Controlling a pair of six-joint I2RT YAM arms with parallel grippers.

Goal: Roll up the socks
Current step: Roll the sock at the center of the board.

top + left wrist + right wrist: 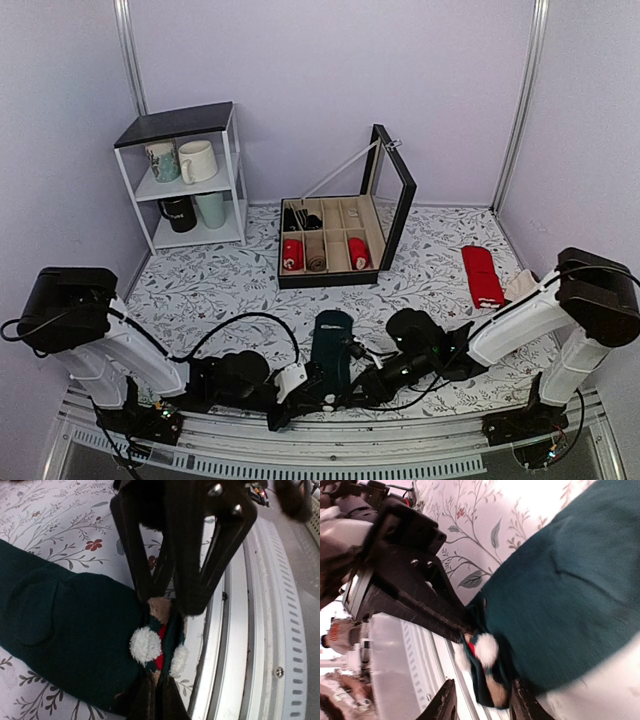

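Observation:
The dark teal-green socks (pixel 331 345) lie flat as a long strip at the table's near middle. The cuff end, with white pompoms and red and beige trim, lies by the front rail. My left gripper (pixel 318 392) is shut on that cuff end; in the left wrist view its fingers (pixel 155 700) pinch the fabric (pixel 65 625) below the pompoms. My right gripper (pixel 345 388) is open. Its two fingers straddle the same cuff from the opposite side (pixel 482 702), over the teal fabric (pixel 570 580). The right gripper's fingertips also show in the left wrist view (pixel 167 602).
An open black compartment box (pixel 392 190) with red and beige rolls stands behind the socks. Bright red socks (pixel 482 275) lie at the right. A white shelf (pixel 190 175) with mugs stands at the back left. The metal rail (pixel 330 440) runs along the near edge.

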